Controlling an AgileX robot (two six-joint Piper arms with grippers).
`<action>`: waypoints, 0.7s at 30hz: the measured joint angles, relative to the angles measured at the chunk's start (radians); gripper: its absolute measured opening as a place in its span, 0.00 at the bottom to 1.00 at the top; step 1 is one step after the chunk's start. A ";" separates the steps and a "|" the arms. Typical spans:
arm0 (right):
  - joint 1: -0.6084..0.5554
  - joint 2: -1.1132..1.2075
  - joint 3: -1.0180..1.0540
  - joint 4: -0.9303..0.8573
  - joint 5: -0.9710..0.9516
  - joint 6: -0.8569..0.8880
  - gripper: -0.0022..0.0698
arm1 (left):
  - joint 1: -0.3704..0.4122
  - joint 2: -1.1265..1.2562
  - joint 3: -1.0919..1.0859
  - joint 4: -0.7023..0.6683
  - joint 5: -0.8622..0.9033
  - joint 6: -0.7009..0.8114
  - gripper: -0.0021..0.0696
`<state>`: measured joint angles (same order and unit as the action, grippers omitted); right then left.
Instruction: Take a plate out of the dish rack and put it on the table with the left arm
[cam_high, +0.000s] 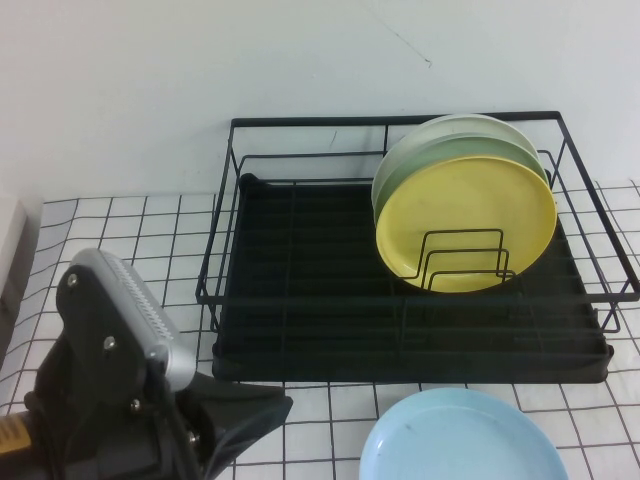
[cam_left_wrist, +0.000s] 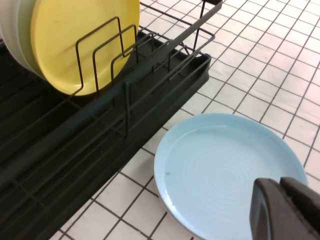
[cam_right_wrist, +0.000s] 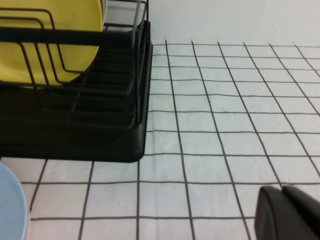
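The light sky-blue plate (cam_high: 462, 440) lies flat on the gridded table (cam_high: 130, 240) just in front of the black dish rack (cam_high: 400, 330). It also shows in the left wrist view (cam_left_wrist: 220, 172) and at the edge of the right wrist view (cam_right_wrist: 9, 207). My left arm (cam_high: 130, 400) is at the front left of the table. My left gripper (cam_left_wrist: 280, 187) is shut and empty, hovering high to the left of the plate. My right gripper (cam_right_wrist: 282, 195) is shut and empty above bare table right of the rack.
A yellow plate (cam_high: 465, 225) stands upright in the rack's dividers, with a pale green and a pale grey plate (cam_high: 440, 135) behind it. The rack's left half holds nothing. A white wall stands behind the rack.
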<state>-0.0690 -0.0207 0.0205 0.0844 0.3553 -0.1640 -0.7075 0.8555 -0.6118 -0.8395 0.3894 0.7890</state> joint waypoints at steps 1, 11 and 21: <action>0.000 0.000 0.000 0.000 0.000 0.000 0.03 | 0.000 0.000 0.005 -0.002 0.000 0.000 0.03; 0.000 0.000 0.000 0.000 0.000 0.000 0.03 | 0.000 -0.120 0.096 0.041 -0.144 0.106 0.03; 0.000 0.000 0.000 0.000 0.000 0.000 0.03 | 0.126 -0.536 0.528 0.591 -0.606 -0.444 0.03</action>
<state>-0.0690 -0.0207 0.0205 0.0844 0.3553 -0.1640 -0.5818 0.3194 -0.0837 -0.2489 -0.2169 0.3453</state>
